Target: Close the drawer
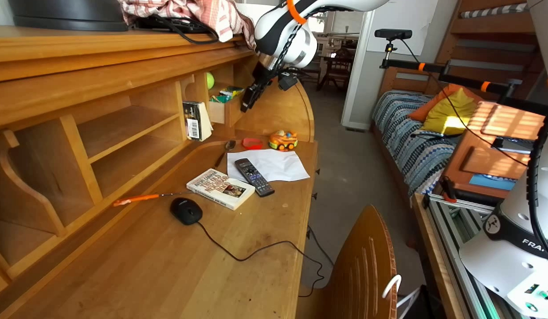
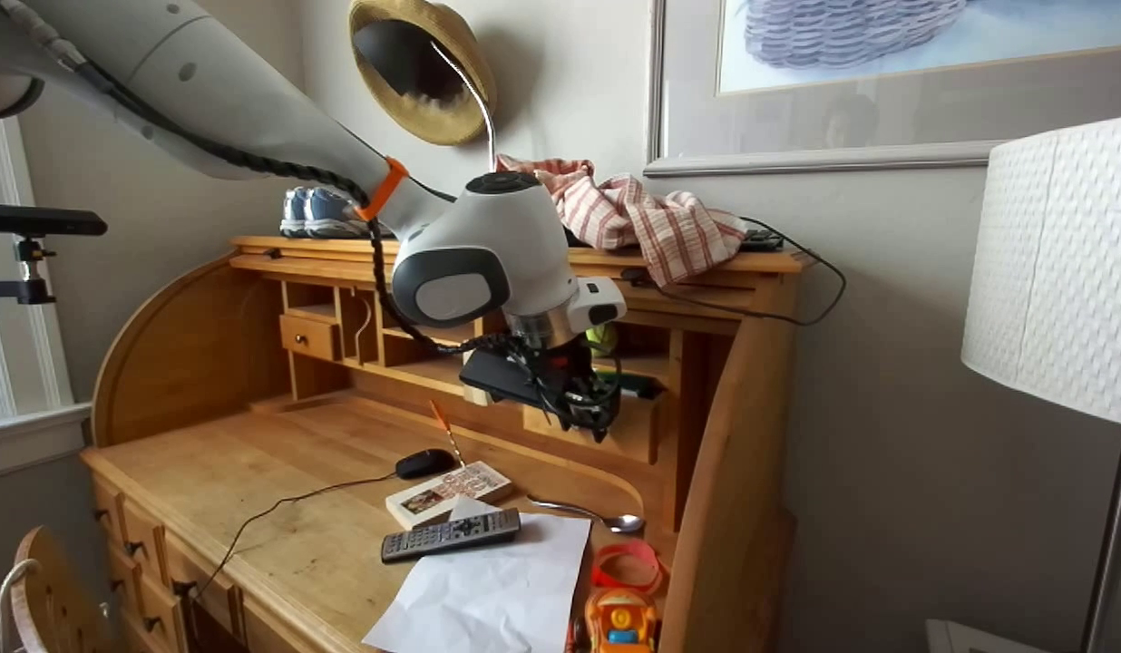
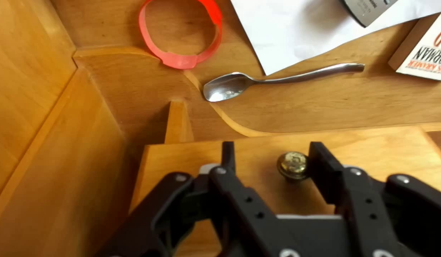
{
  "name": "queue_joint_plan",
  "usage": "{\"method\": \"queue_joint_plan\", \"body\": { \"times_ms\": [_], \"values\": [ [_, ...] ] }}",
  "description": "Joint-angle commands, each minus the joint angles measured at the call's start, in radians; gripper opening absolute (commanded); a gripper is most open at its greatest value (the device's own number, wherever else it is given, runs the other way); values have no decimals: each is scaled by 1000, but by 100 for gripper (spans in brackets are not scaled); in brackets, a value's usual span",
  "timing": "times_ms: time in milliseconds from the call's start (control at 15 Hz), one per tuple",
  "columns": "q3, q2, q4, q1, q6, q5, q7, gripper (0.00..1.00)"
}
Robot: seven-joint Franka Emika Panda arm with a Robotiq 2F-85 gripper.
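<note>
The drawer point(image 3: 370, 153) is standing open above the back edge of the tabletop point(image 1: 189, 274), near the corner where this edge is meeting the curved side panel point(image 1: 278, 110). The gripper point(image 3: 272, 155) is hanging before the drawer's front, and its jaws are standing apart. In the wrist view, the brass-coloured knob point(image 3: 292, 164) is showing between the two fingers point(image 3: 325, 171), just beside one of them; whether they are touching, I cannot tell. In an exterior view, some green things point(image 1: 219, 99) are lying inside the drawer. Lower down, a spoon point(image 3: 227, 87) is lying near the tabletop's back edge. A red band point(image 3: 179, 60) and a toy car point(image 1: 283, 140) are resting near the side edge, by the panel. A sheet of paper point(image 1: 283, 164) is reaching close to the front edge, and a remote control point(image 1: 254, 177) is lying partly on it.
</note>
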Motion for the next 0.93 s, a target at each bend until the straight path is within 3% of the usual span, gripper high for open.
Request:
{"method": "queue_joint_plan", "body": {
  "times_ms": [0, 133, 333, 600, 733, 800, 867],
  "values": [
    [-42, -41, -18, 20, -13, -44, 111, 87],
    [-83, -101, -91, 34, -42, -101, 148, 99],
    [-152, -197, -209, 56, -140, -238, 177, 100],
    [-185, -307, -318, 58, -356, -297, 156, 100],
    [-200, -341, -367, 71, -379, -303, 168, 100],
    [-197, -281, -288, 63, -356, -272, 145, 100],
    [-202, -300, -312, 68, -364, -273, 145, 100]
  ]
}}
